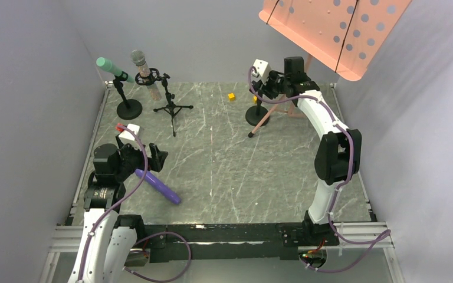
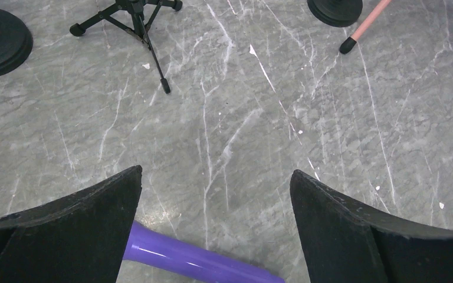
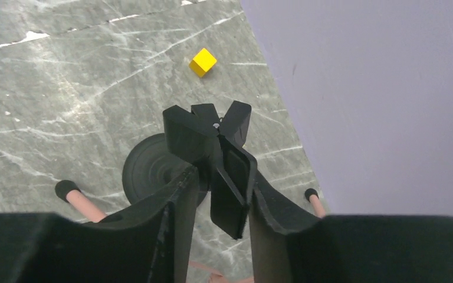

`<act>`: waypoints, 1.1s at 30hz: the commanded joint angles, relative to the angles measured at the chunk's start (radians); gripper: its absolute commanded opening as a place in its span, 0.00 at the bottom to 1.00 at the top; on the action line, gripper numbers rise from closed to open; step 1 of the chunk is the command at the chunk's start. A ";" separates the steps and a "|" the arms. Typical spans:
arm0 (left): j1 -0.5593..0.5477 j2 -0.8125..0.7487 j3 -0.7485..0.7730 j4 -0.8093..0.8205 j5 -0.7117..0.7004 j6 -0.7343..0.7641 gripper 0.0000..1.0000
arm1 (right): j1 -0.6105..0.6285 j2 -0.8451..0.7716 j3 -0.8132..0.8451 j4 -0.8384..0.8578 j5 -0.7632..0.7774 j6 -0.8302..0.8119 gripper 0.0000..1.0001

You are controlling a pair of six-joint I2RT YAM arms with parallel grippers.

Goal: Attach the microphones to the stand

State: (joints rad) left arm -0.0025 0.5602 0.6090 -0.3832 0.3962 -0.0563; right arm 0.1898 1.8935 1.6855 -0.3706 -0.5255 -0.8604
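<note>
A purple microphone [image 1: 159,186] lies flat on the marble table, near my left gripper [image 1: 153,158]. In the left wrist view that gripper [image 2: 216,171] is wide open and well above the table, and the purple microphone [image 2: 194,262] runs from under its left finger. A teal-green microphone [image 1: 111,66] sits in a round-based stand [image 1: 129,109]. A glittery microphone with a silver mesh head [image 1: 140,62] sits in a tripod stand [image 1: 171,107]. At the back, my right gripper [image 3: 225,172] is closing on the black clip [image 3: 233,183] of a third stand, above its round base [image 3: 147,171].
A pink music stand [image 1: 330,29] overhangs the back right, and its legs [image 3: 79,200] splay beside the third stand's base [image 1: 257,115]. Small yellow cubes [image 1: 231,96] lie near the back edge. Grey walls close in the table on the left, back and right.
</note>
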 commanded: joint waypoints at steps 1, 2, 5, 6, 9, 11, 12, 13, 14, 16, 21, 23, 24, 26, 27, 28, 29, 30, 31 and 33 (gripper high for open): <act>-0.001 0.000 0.023 0.017 0.014 -0.005 0.99 | 0.000 -0.011 0.058 -0.066 -0.074 0.006 0.33; -0.001 -0.001 0.023 0.017 0.013 -0.005 0.99 | 0.001 -0.010 0.063 -0.074 -0.085 0.006 0.31; -0.001 -0.001 0.023 0.017 0.014 -0.005 0.99 | 0.004 -0.011 0.072 -0.085 -0.120 0.008 0.21; -0.001 0.000 0.023 0.018 0.014 -0.005 0.99 | 0.006 -0.010 0.078 -0.088 -0.132 0.013 0.12; -0.001 0.002 0.023 0.018 0.015 -0.005 0.99 | 0.015 -0.012 0.087 -0.078 -0.152 0.034 0.00; -0.001 0.006 0.023 0.018 0.015 -0.005 0.99 | 0.023 -0.005 0.105 -0.077 -0.164 0.050 0.00; -0.001 0.007 0.023 0.019 0.015 -0.005 0.99 | 0.028 0.000 0.118 -0.075 -0.171 0.060 0.00; -0.001 0.008 0.023 0.018 0.014 -0.006 0.99 | 0.033 0.003 0.130 -0.070 -0.180 0.076 0.00; -0.001 0.009 0.023 0.017 0.013 -0.005 0.99 | 0.037 0.007 0.143 -0.065 -0.189 0.092 0.00; -0.001 0.012 0.023 0.017 0.011 -0.006 0.99 | 0.053 0.017 0.185 -0.057 -0.216 0.128 0.00; -0.001 0.014 0.021 0.021 0.005 -0.007 0.99 | 0.109 0.036 0.268 -0.040 -0.274 0.218 0.00; -0.001 0.015 0.021 0.023 0.004 -0.007 0.99 | 0.139 0.036 0.280 -0.042 -0.295 0.244 0.00; -0.001 0.015 0.021 0.023 0.001 -0.007 0.99 | 0.155 0.032 0.279 -0.045 -0.308 0.253 0.00; -0.001 0.016 0.022 0.021 -0.002 -0.006 0.99 | 0.187 0.013 0.263 -0.054 -0.332 0.265 0.00; -0.001 0.015 0.022 0.023 -0.005 -0.005 0.99 | 0.201 -0.005 0.246 -0.060 -0.343 0.267 0.00; -0.001 0.013 0.023 0.023 -0.010 -0.008 0.99 | 0.217 -0.022 0.226 -0.067 -0.355 0.269 0.00; -0.001 0.011 0.023 0.022 -0.018 -0.009 0.99 | 0.230 -0.044 0.202 -0.074 -0.365 0.268 0.00; -0.001 0.007 0.024 0.022 -0.023 -0.012 0.99 | 0.242 -0.066 0.170 -0.079 -0.374 0.268 0.00; -0.001 0.002 0.023 0.024 -0.027 -0.017 0.99 | 0.254 -0.094 0.134 -0.080 -0.381 0.267 0.00; 0.000 -0.011 0.019 0.035 -0.036 -0.026 0.99 | 0.281 -0.150 0.054 -0.085 -0.388 0.256 0.00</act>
State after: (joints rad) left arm -0.0025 0.5716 0.6090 -0.3828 0.3851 -0.0639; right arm 0.4328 1.9087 1.8263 -0.4854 -0.8165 -0.6170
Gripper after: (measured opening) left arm 0.993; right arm 0.262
